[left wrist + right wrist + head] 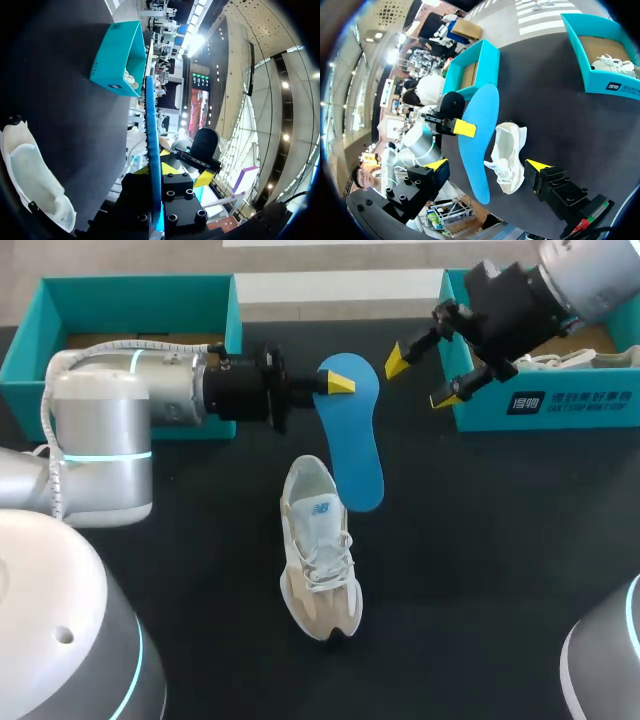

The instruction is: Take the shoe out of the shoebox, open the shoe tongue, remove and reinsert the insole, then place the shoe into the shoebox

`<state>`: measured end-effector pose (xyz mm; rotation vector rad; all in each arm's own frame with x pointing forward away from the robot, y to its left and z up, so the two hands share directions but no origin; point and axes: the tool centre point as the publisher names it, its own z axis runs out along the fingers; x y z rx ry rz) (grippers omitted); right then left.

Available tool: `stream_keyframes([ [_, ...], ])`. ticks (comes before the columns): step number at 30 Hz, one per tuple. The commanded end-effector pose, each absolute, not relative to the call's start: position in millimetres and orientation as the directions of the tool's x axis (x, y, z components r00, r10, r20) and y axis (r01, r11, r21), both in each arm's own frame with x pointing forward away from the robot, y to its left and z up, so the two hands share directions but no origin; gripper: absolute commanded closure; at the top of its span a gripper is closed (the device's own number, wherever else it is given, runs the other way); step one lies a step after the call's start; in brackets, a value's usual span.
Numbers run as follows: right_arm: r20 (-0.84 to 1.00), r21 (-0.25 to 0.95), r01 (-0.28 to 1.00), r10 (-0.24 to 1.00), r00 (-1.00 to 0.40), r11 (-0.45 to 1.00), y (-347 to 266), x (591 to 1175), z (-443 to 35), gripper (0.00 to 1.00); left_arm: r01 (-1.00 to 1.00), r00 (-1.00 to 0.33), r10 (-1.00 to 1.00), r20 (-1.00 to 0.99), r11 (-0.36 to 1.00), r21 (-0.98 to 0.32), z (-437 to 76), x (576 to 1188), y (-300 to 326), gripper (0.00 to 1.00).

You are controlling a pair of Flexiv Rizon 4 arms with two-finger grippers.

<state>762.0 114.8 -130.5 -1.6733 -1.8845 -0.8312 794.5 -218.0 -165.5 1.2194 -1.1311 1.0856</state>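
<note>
– So, largest first: where do we stand on the dark tabletop (480,570)?

– We have a teal shoebox at the far left (140,290), which looks empty, and a second shoebox at the far right (545,410) with a white shoe's laces showing inside. Between them our left arm (120,410) comes in from the left and our right arm (570,280) from the far right corner.

– And the shoe?

– The shoe (318,560) lies out on the tabletop in the middle, with its opening on the far side and its toe towards us. The blue insole (358,445) is outside it. Our left claw (335,383) is clamped on the insole's far end, and the near end hangs by the shoe's opening.

– Then we judge that reinserting is the step. How do we do it well?

– We should tip the free end down into the opening and slide it towards the toe, lined up with the shoe's length. The shoe is light, and we expect it to skid if pushed.

– So the right claw (422,380) matters?

– Yes. It hovers wide apart and empty just beside the right shoebox. We would bring it over to steady the shoe's heel or hold the tongue clear.

– When do we let go?

– Only once the insole sits flat inside, not buckled against the collar.
</note>
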Motion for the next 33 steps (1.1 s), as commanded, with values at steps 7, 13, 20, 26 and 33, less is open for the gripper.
stream_keyframes([
  [7,0.823,0.148,0.987,0.546,-0.16,0.067,114.0,760.1,-137.6,0.0,-0.991,0.126,0.009,0.992,0.05,0.125,-165.7,793.6,-218.2,1.0],
  [13,0.892,0.202,0.979,0.41,-0.189,0.01,112.0,761.6,-139.3,0.0,-0.991,0.126,0.009,0.992,0.05,0.125,-165.7,793.6,-218.2,1.0],
  [20,0.916,0.195,0.981,0.355,-0.189,0.017,105.8,765.5,-146.5,0.0,-0.991,0.126,0.009,0.992,0.05,0.125,-165.7,793.6,-218.2,1.0],
  [26,0.929,0.188,0.982,0.325,-0.18,0.004,97.0,767.7,-152.5,0.0,-0.991,0.126,0.009,0.992,0.05,0.125,-165.7,793.6,-218.2,1.0],
  [33,0.946,0.166,0.986,0.281,-0.163,0.014,90.4,772.2,-154.4,0.0,-0.991,0.126,0.009,0.992,0.05,0.125,-165.7,793.6,-218.2,1.0],
])
